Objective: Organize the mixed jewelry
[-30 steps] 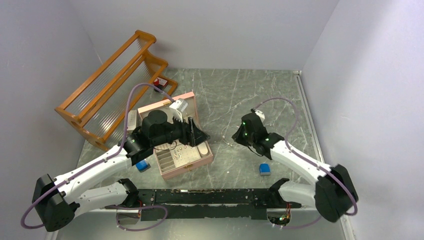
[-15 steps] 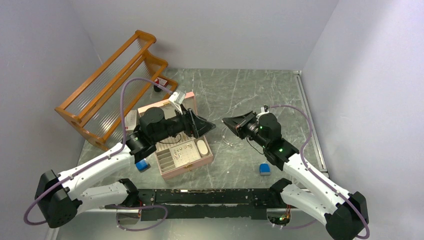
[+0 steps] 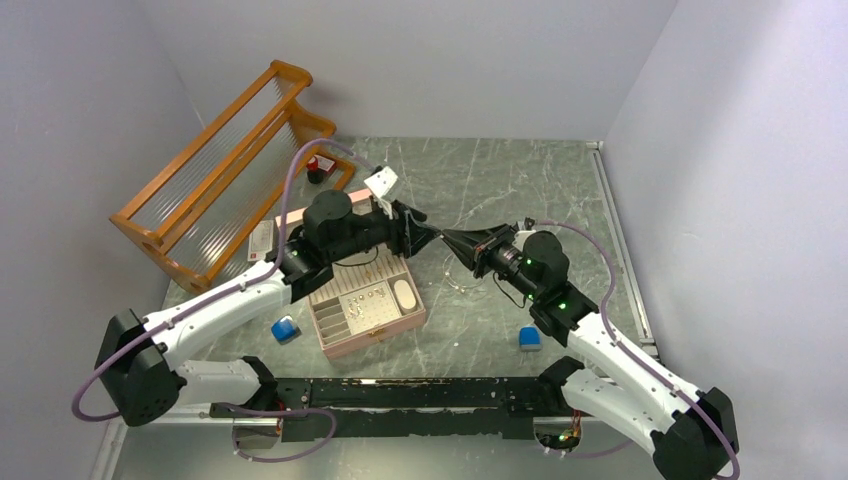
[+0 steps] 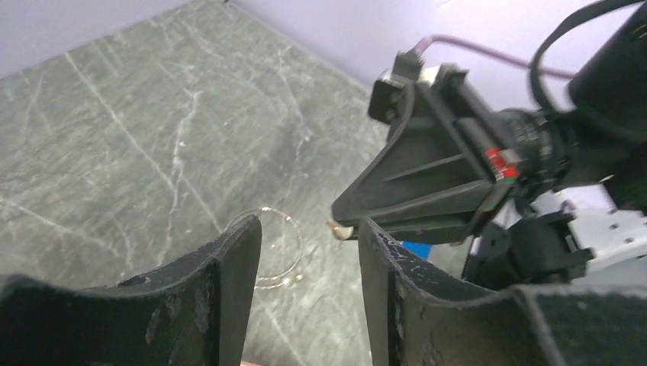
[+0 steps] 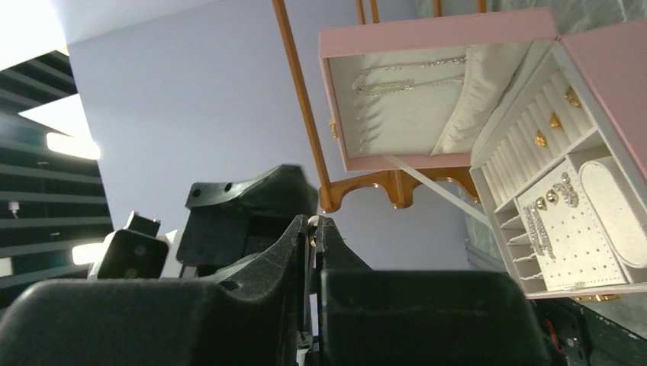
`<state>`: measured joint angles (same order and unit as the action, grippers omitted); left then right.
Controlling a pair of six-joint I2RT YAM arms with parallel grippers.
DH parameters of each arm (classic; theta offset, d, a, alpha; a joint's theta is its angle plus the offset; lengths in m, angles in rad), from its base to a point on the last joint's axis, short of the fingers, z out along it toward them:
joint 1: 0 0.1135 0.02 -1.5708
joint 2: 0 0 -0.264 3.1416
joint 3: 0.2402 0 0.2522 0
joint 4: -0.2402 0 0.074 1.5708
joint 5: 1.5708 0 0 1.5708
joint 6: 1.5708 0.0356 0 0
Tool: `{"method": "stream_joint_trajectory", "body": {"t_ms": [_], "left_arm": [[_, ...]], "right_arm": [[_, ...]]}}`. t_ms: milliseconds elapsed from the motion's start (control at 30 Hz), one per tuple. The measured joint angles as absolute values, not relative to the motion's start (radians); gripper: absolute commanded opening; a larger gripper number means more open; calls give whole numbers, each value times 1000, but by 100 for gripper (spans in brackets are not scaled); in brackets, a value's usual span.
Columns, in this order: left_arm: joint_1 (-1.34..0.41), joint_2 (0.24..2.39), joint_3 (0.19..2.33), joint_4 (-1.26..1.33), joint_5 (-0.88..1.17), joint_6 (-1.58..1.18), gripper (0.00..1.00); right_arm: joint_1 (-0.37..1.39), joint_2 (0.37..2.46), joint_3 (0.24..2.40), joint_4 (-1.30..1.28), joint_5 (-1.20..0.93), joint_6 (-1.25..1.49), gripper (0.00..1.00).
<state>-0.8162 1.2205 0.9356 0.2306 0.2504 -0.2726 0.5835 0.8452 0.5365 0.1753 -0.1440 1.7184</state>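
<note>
My right gripper (image 3: 447, 240) is shut on a tiny gold piece (image 4: 338, 229), which also shows between its fingertips in the right wrist view (image 5: 312, 222). It points left, raised above the table. My left gripper (image 3: 427, 238) is open and meets it tip to tip. In the left wrist view the gold piece sits just off the tip of the left gripper's (image 4: 309, 229) right-hand finger. A thin gold wire hoop (image 4: 275, 252) lies on the table below, also seen from above (image 3: 462, 280). The open pink box (image 3: 372, 322) holds several small gold and silver pieces (image 5: 551, 198).
An orange slatted rack (image 3: 215, 170) stands at the back left with a small red item (image 3: 314, 166) beside it. Two blue blocks lie on the table, one (image 3: 285, 329) left of the box and one (image 3: 529, 338) near the right arm. Walls close in on three sides.
Both arms have lifted and swung toward each other. The right gripper turned from pointing down to pointing left, and the left gripper moved right from over the box to meet it.
</note>
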Motion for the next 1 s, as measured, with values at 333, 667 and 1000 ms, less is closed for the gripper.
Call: {"method": "stream_joint_trajectory", "body": {"t_ms": [333,667,1000], "left_arm": [[-820,1272,973,141,280,-168,54],[-820,1283,973,122,294,-138,49],[-826,1313,973,130,311,-143,54]], "right_arm": [[580,824,537,171,-131,1745,6],[577,821,537,178,-123,1753,6],[575,816,536,197,-123,1758,7]]}}
